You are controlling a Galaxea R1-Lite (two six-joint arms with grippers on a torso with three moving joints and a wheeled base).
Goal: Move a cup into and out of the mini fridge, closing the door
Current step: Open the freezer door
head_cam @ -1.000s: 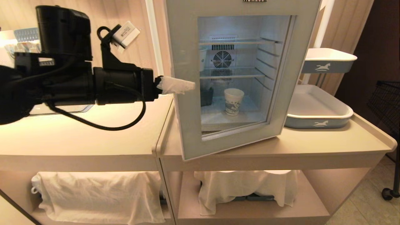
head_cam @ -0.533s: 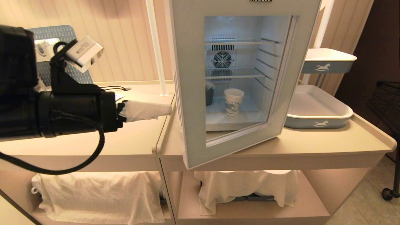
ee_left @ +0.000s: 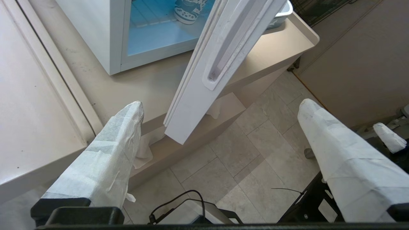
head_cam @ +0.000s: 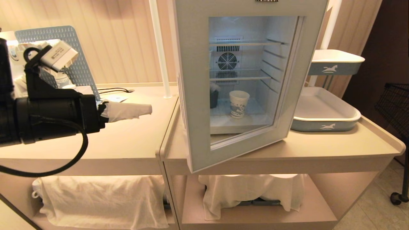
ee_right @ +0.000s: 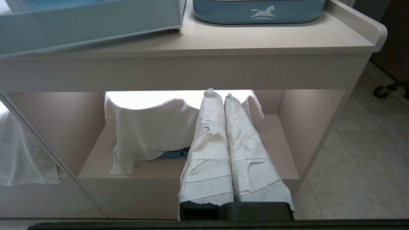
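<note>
The mini fridge stands on the right counter with its glass door ajar, the left edge swung out toward me. Through the glass the cup, white with a blue print, stands upright on the fridge floor. My left gripper hovers in front of the counters, open and empty, a short way left of the door's free edge. The left wrist view shows the door's edge with its recessed grip ahead of the spread fingers, and the cup's base inside. My right gripper is shut, parked low before the lower shelf.
Two blue-and-white trays sit right of the fridge. A white pole and a perforated board stand behind the left counter. A dark container is inside the fridge. White cloths hang on the lower shelves. A black wire cart is at the far right.
My left arm has drawn back to the left, away from the door's edge where its finger was. The door swung a little further open, then stayed still.
</note>
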